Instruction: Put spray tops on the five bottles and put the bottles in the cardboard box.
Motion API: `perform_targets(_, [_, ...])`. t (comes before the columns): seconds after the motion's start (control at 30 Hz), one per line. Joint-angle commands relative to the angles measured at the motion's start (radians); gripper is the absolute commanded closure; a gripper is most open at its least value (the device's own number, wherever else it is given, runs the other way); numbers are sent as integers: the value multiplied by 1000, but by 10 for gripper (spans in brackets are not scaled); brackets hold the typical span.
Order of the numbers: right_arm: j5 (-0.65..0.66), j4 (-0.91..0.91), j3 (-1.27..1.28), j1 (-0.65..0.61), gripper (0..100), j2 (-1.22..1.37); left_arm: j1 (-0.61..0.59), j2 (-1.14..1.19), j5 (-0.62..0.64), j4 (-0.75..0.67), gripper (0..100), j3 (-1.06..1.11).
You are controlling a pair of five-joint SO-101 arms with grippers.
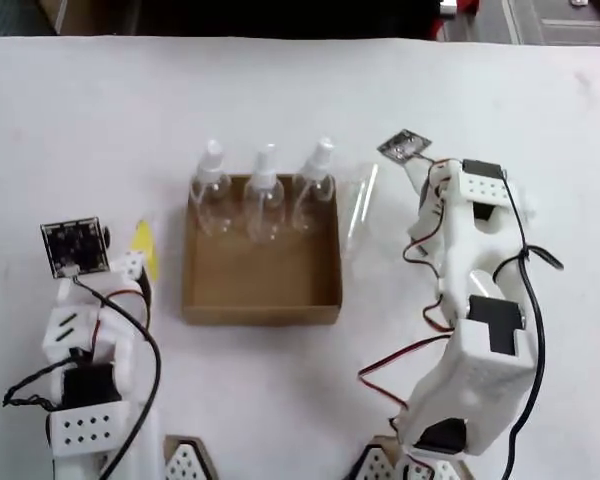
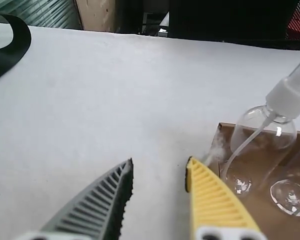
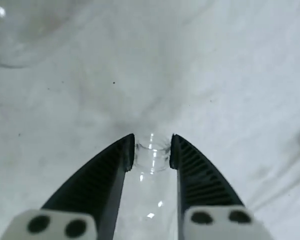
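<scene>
The cardboard box (image 1: 260, 300) sits mid-table. Three clear bottles with white spray tops (image 1: 265, 195) stand in a row along its far wall. Another clear bottle (image 1: 360, 205) lies on the table just right of the box, beside the right arm (image 1: 470, 230). In the right wrist view my right gripper (image 3: 152, 150) is shut on the bare neck of an uncapped clear bottle (image 3: 151, 165), above the white table. My left gripper (image 2: 159, 167) is open and empty, low over the table left of the box (image 2: 217, 145), close to the nearest capped bottle (image 2: 262, 135).
The white table (image 1: 100, 120) reaches back to a dark edge. The arm bases (image 1: 90, 430) stand at the front. A blurred clear bottle (image 3: 15, 35) lies beyond the right gripper. A black curved object (image 2: 10, 45) rests far from the left gripper.
</scene>
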Motion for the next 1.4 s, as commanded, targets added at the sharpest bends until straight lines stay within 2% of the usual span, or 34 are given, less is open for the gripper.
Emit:
perform_targets(0.0, [14,-16,-17,8,985,-64,5,-18,-8,-26,835,-6])
perform_targets(0.27, [9,1,-44,7,979,-68,5,-18,-8,-26,835,-6])
perform_targets(0.4, [8,125,-123,7,979,-147,5,-18,-9,-26,835,-6])
perform_targets(0.63, [8,366,-199,-25,982,-478,5,-18,-9,-26,835,-6])
perform_targets(0.83, [-12,475,-158,-131,982,-809,-22,-18,-8,-26,835,-6])
perform_targets(1.0, [-176,318,78,-251,982,-1075,-21,-18,-8,-26,835,-6])
perform_targets(1.23, [-474,-111,491,-377,983,-1492,-21,-18,-8,-26,835,-5])
perform_targets(1.37, [-537,-234,667,-509,983,-1681,-19,-18,-8,-26,835,-5])
